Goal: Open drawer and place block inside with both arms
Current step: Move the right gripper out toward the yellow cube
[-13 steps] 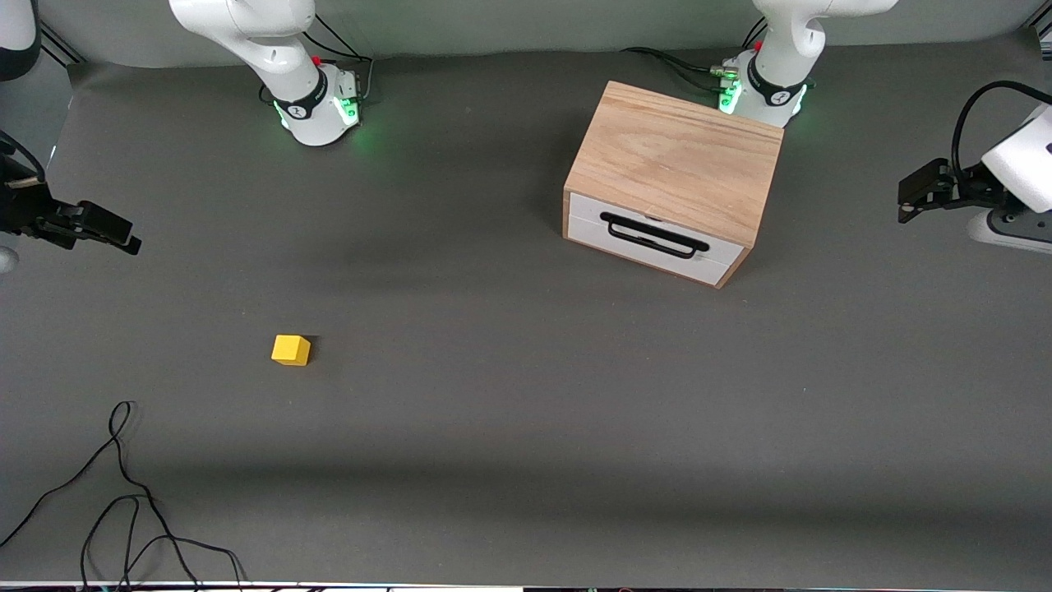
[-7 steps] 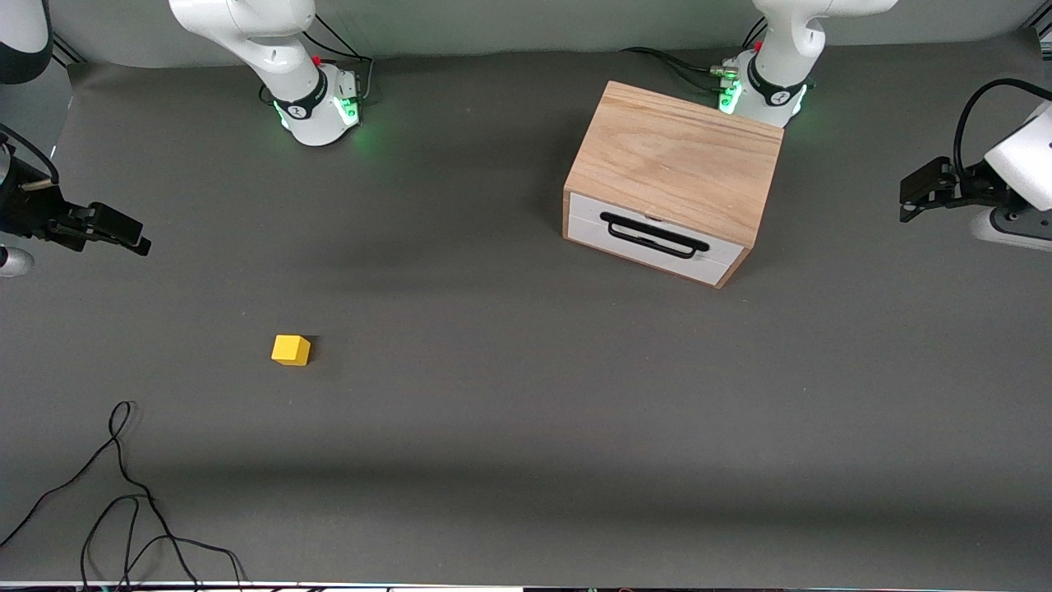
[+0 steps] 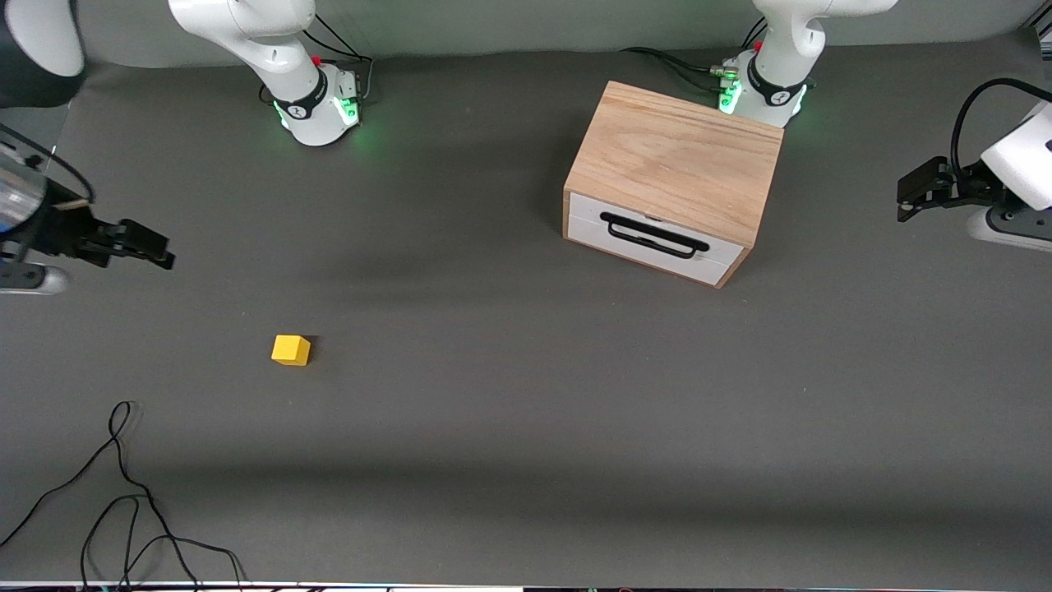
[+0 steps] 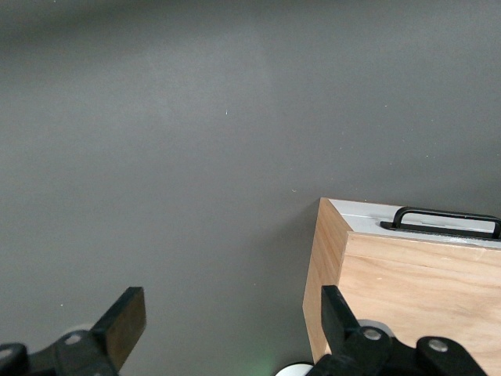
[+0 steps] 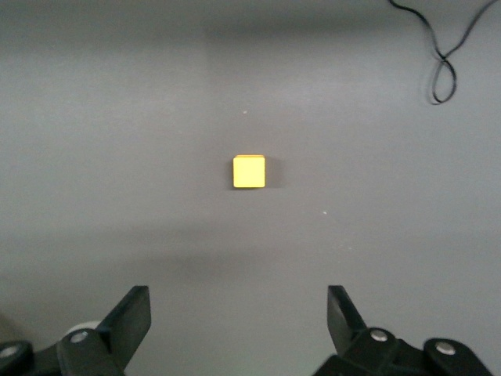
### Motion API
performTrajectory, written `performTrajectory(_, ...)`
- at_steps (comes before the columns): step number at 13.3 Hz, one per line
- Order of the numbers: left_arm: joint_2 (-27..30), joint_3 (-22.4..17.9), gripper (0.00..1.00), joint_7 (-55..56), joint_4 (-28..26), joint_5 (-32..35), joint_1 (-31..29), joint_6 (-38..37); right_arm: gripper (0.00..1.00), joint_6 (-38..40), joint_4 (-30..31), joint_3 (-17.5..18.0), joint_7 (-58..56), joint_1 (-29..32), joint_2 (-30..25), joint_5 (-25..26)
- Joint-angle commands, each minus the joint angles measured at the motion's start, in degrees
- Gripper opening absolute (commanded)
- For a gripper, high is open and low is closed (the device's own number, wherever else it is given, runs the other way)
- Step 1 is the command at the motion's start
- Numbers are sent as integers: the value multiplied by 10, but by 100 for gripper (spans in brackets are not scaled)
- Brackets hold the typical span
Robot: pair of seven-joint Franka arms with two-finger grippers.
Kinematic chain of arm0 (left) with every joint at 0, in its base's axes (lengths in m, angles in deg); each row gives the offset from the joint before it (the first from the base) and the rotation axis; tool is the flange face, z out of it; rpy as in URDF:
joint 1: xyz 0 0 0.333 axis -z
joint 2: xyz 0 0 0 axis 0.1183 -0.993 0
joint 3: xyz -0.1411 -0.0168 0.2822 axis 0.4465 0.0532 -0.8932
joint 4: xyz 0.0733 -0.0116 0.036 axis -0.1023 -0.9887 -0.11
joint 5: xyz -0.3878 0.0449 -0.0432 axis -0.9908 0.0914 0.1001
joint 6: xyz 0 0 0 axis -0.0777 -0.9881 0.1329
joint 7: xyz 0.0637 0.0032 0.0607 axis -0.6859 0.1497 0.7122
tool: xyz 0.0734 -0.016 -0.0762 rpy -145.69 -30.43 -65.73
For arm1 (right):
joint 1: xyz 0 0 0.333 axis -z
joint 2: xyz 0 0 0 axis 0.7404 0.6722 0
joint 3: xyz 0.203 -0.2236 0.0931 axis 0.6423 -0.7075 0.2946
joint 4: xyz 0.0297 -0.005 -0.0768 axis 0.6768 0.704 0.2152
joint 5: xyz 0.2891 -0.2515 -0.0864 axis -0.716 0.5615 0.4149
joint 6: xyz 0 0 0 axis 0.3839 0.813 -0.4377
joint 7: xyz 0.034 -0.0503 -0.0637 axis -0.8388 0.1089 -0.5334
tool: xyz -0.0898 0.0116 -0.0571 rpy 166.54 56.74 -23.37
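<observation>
Drawer (image 3: 653, 238) closed, centre-right; block (image 3: 291, 349) lower left on worktop (image 3: 526, 411). Right gripper (image 3: 160, 256) mid-left edge, left gripper (image 3: 906, 201) mid-right edge, fingers apart.

Even, diffuse overhead light; moderate brightness, no hard glare. Matte dark grey table surface (image 3: 526, 411) reflects almost nothing. Broad soft shadow bands cross it, one low in front view, another between small yellow-orange cube (image 3: 291, 349) and arm bases. Cube casts short soft shadow. Light oak box (image 3: 682, 160) throws dim shadow toward right arm's end. Green glow spills from lit arm bases (image 3: 320, 111) onto table. Front view sharp. Wrist views softer, slightly washed; black finger pads (image 5: 133, 313) at frame edge a little blurred.
</observation>
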Motion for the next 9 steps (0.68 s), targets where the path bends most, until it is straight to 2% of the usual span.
performTrajectory(1,15,2,100,-7,-14,-4,-1,-1,100,-5,-8,-3,7,-5,9,-6)
performTrajectory(3,14,2,100,-8,-13,-4,-1,-1,100,-17,1,-3,4,-5,13,-7)
performTrajectory(5,13,2,100,-8,-11,-4,0,3,100,-57,39,-7,4,-4,18,-7)
performTrajectory(9,8,3,100,-8,0,-4,0,4,100,-99,61,-9,10,2,67,-8)
